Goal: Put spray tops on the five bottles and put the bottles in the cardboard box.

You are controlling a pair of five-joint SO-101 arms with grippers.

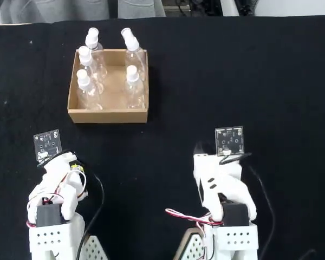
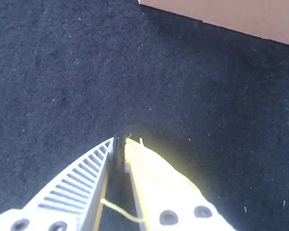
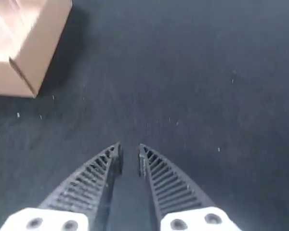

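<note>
- Cardboard box [image 1: 108, 115] sits on the black tabletop [image 1: 233, 70], at about 11 o'clock from the middle in the high view.
- Five bottles [image 1: 134, 89] of clear plastic stand upright inside the box. Three are along its 9 o'clock side and two along its 3 o'clock side.
- Each bottle has a white spray top [image 1: 130, 37] on it. The tops of the two far bottles rise past the rim at 12 o'clock.
- The left arm [image 1: 59, 184] is folded at 7 o'clock, well apart from the box. Its jaws are closed with the tips touching, hold nothing, and are just over the cloth.
- The right arm [image 1: 222, 184] is folded at 5 o'clock. Its jaws are nearly closed with a thin slit between the tips, and hold nothing.
- In each wrist view a corner of the box shows, far ahead of the jaws.
</note>
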